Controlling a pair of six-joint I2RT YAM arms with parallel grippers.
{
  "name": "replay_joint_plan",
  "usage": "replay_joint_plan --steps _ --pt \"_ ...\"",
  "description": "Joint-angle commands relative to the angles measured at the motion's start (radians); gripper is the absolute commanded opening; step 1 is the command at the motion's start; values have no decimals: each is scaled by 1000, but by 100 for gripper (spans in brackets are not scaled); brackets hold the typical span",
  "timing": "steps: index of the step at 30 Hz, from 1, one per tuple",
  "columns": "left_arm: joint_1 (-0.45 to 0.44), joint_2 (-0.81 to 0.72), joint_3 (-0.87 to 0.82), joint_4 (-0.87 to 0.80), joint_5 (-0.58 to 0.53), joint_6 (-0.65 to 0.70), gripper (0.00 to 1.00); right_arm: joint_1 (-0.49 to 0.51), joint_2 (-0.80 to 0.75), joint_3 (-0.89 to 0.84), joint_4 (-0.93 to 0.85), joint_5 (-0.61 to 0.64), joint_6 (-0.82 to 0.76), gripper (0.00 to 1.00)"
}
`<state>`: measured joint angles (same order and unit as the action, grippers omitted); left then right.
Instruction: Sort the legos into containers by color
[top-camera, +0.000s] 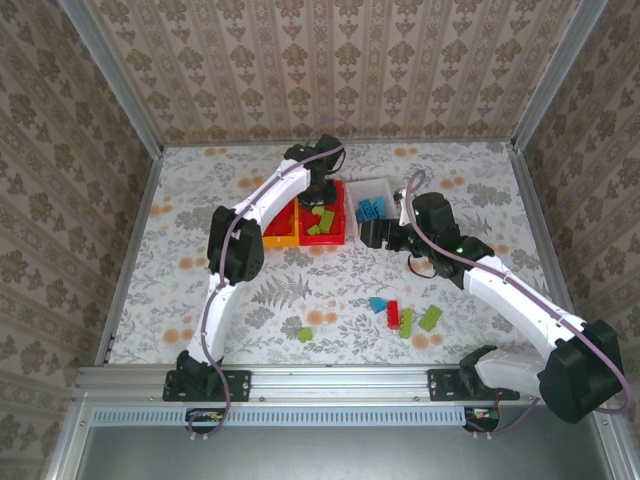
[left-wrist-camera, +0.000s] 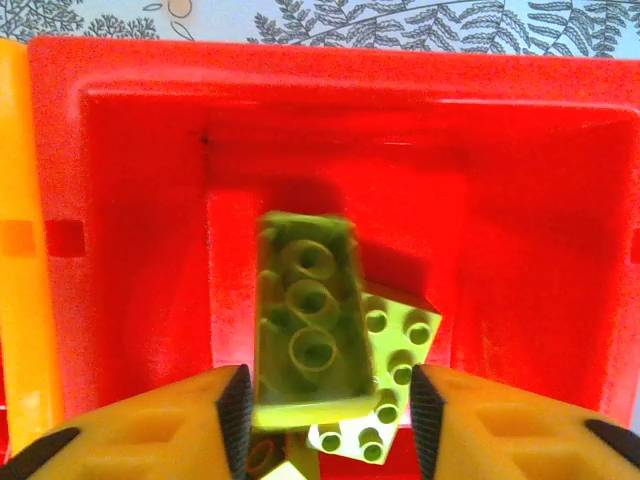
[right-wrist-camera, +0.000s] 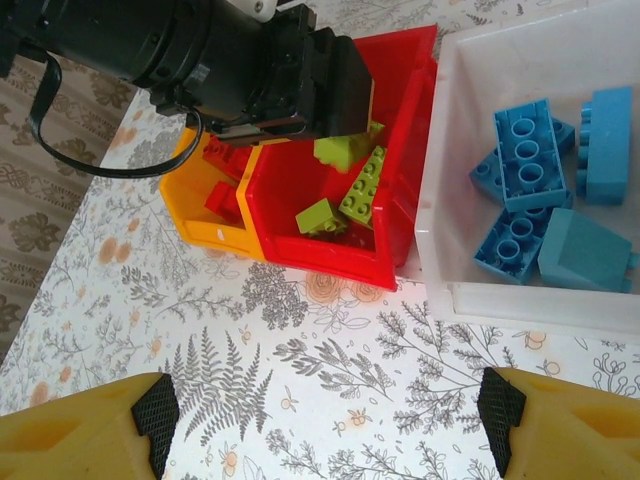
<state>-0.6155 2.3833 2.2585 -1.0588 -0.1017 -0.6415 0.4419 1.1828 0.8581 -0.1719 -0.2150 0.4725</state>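
The flowered tabletop carries three bins side by side at its far middle: a yellow-orange bin, a red bin and a white bin. The left hand hangs over the red bin with its fingers parted wider than the lime green brick between them. A gap shows on one side and the brick is blurred, hollow underside towards the wrist camera, so it reads as released and dropping rather than gripped. The right hand hovers over bare tabletop just in front of the bins, spread wide with nothing in it. The sorting looks well past halfway (each colour has a bin, though not one of its own shade). Other green bricks lie in the red bin, red bricks in the yellow-orange bin, and blue bricks in the white bin. Five loose pieces are left on the near side of the tabletop. A blue brick, a red brick, a green brick and a second green brick cluster right of centre. A lone green brick sits apart to their left.
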Motion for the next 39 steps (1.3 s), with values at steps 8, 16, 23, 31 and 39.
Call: replay_joint_plan --steps 8,16,23,31,39 --pt "-25 -81 30 -36 -26 18 55 -9 -11 45 -136 42 -12 81" --pt "-78 -280 -121 37 -24 -57 59 47 2 77 -453 57 -142 73" --pt "-88 -649 -586 211 13 -108 61 242 177 132 -647 164 -265 70" --pt "-84 -997 -1017 277 49 -177 62 293 392 208 -724 268 -323 70" --pt "-74 -1122 -1144 261 28 -231 62 305 501 229 -706 246 -366 68"
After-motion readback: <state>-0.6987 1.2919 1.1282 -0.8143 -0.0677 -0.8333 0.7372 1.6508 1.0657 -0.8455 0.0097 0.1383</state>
